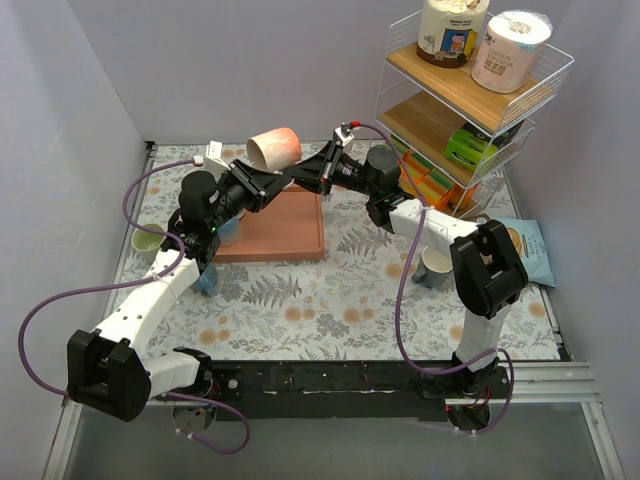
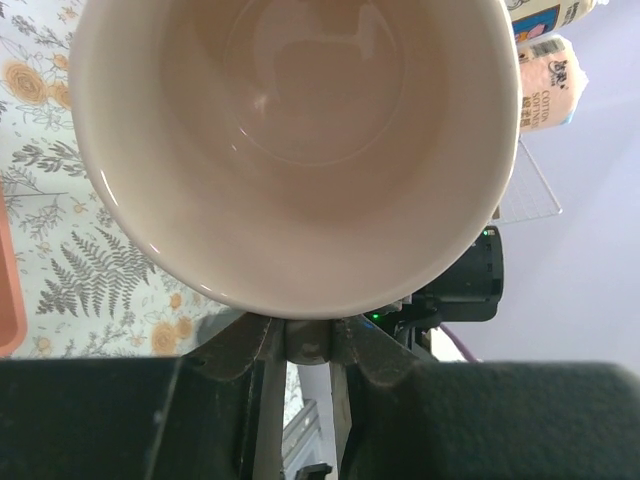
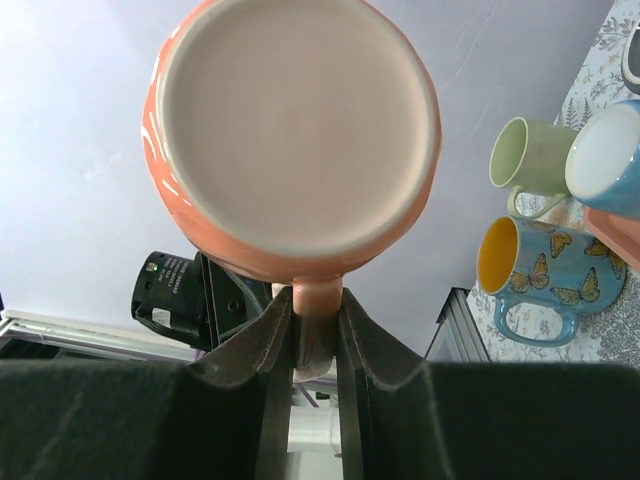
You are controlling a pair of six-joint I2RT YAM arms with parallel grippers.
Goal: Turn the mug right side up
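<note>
An orange mug point(image 1: 275, 149) with a cream inside hangs on its side in the air above the back edge of the tray. Both grippers meet at its handle. In the left wrist view the mug's open mouth point(image 2: 300, 130) faces the camera, and my left gripper point(image 2: 307, 345) is shut on the handle below the rim. From the right wrist the mug's pale base point(image 3: 295, 120) shows, with my right gripper point(image 3: 315, 335) shut on the same handle. Seen from above, the left gripper point(image 1: 268, 184) and right gripper point(image 1: 302, 178) close in from opposite sides.
A terracotta tray point(image 1: 285, 235) lies under the mug. At the left are a green mug point(image 1: 148, 243) and a blue one point(image 1: 228, 232), partly under the left arm. A grey mug point(image 1: 435, 265) and a snack bag point(image 1: 525, 250) sit right. A wire shelf rack point(image 1: 470, 90) stands back right.
</note>
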